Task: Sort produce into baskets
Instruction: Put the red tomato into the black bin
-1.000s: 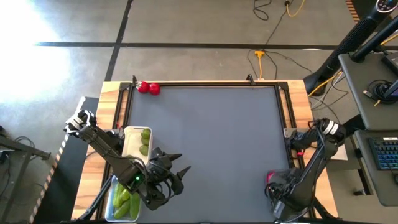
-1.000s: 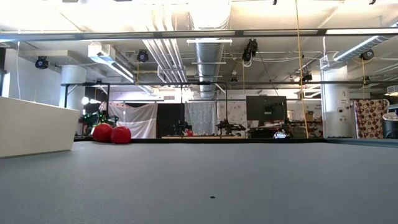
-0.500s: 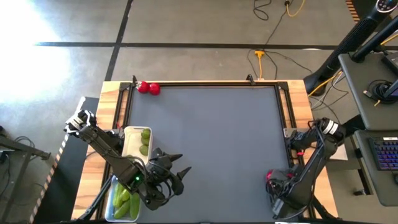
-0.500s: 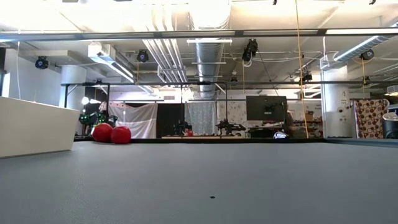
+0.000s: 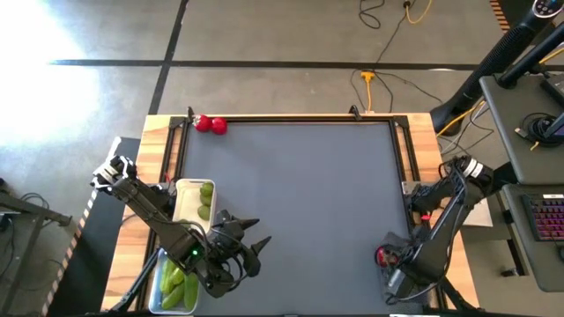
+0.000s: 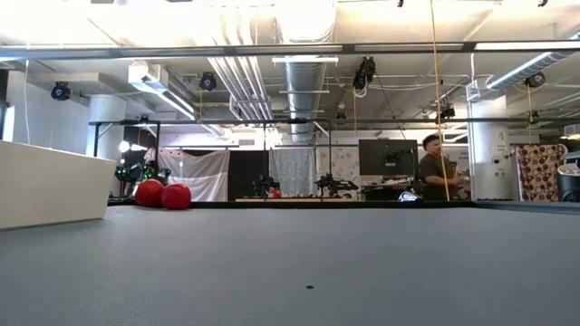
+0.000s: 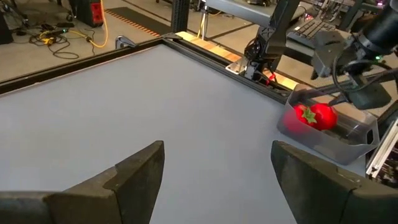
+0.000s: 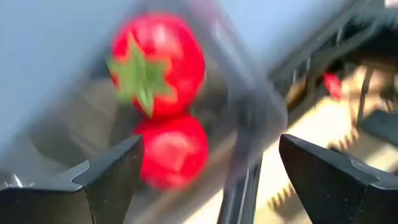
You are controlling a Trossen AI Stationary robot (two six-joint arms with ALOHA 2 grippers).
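The right gripper (image 5: 393, 280) hangs over the clear tub (image 7: 348, 134) at the near right corner of the table (image 5: 308, 194), its fingers (image 8: 112, 171) spread wide and empty; directly below them two tomatoes (image 8: 163, 99) lie touching inside the tub, one showing its green star-shaped stem. The sorting appears to stand at the close of a drop-off, with red pieces delivered and the jaws clear of them. Two more red tomatoes (image 5: 211, 125) sit side by side at the far left corner of the table, well apart from that tub, and look to be the last loose produce. On the near left, a white tray (image 5: 189, 202) holds limes (image 5: 205, 199), and just nearer the table's front edge a second tub (image 5: 176, 283) holds cucumbers (image 5: 179, 283). The left gripper (image 5: 247, 245) waits beside those two containers, fingers (image 7: 124, 183) parted with nothing between them, facing across the bare mat. The next move likely calls for the right arm to lift clear of the tub wall, then for one arm to reach the full diagonal to the far-corner pair and take one without nudging its neighbour. A person (image 6: 439, 177) stands in the room beyond the table.
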